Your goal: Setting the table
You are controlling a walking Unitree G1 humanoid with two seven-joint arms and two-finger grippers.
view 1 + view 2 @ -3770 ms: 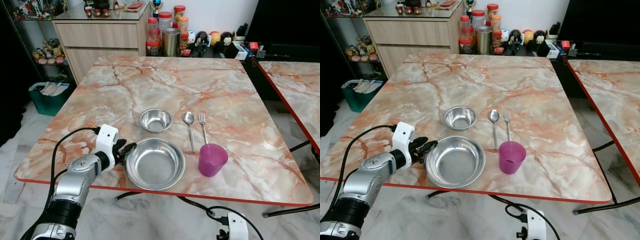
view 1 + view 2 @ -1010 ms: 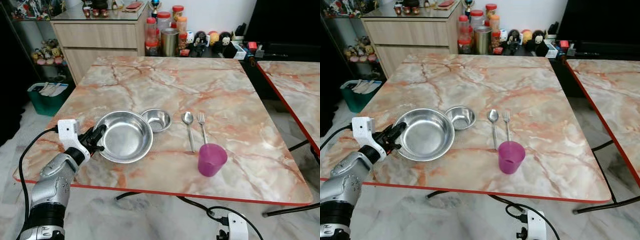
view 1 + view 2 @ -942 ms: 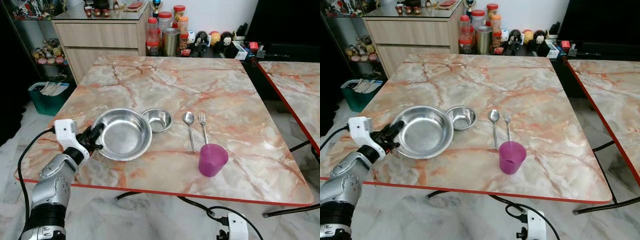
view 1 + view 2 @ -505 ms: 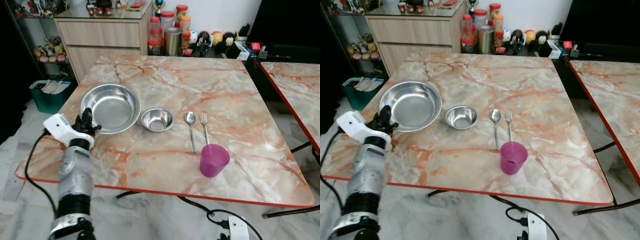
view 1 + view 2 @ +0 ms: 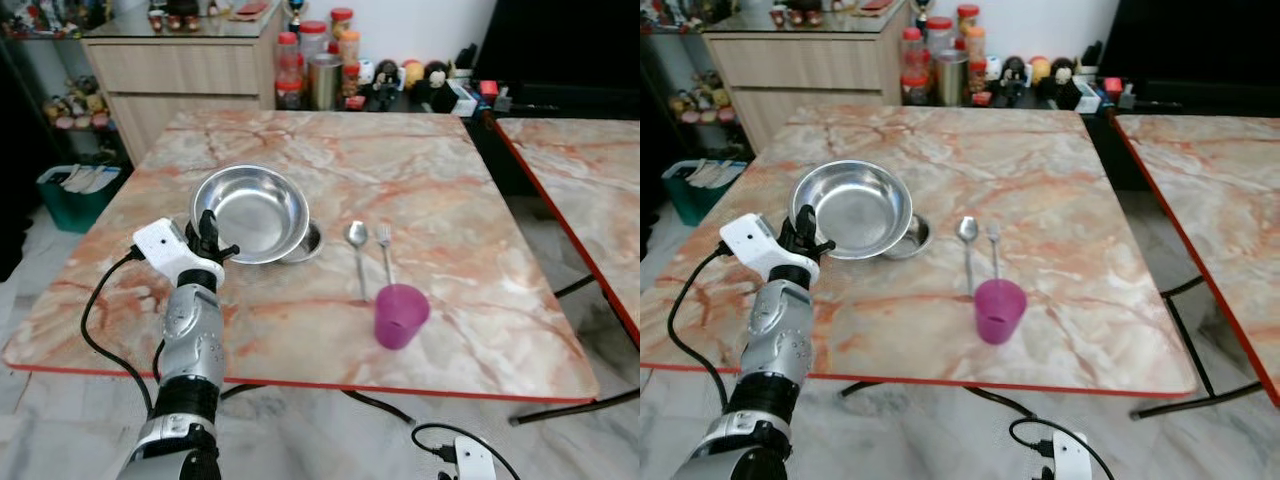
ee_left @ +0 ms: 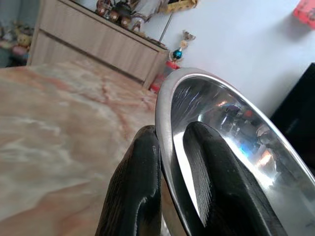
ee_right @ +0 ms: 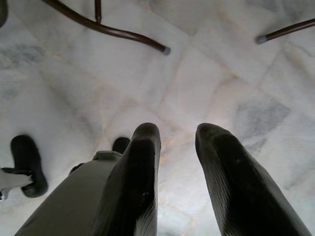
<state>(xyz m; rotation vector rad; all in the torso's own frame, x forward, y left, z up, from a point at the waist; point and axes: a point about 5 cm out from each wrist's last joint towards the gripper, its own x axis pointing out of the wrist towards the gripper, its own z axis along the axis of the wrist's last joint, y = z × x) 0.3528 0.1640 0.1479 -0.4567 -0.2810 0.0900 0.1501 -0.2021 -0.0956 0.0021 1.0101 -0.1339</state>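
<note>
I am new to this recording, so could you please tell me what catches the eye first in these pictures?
The left gripper pinches the rim of a large steel bowl, held tilted over the small steel bowl on the marble table. Right of them lie a spoon and fork, with a purple cup just in front, nearer the robot.

Marble table (image 5: 440, 170) w/ red edge; wood sideboard (image 5: 170, 65) behind; pale marble floor (image 5: 320, 440).
</note>
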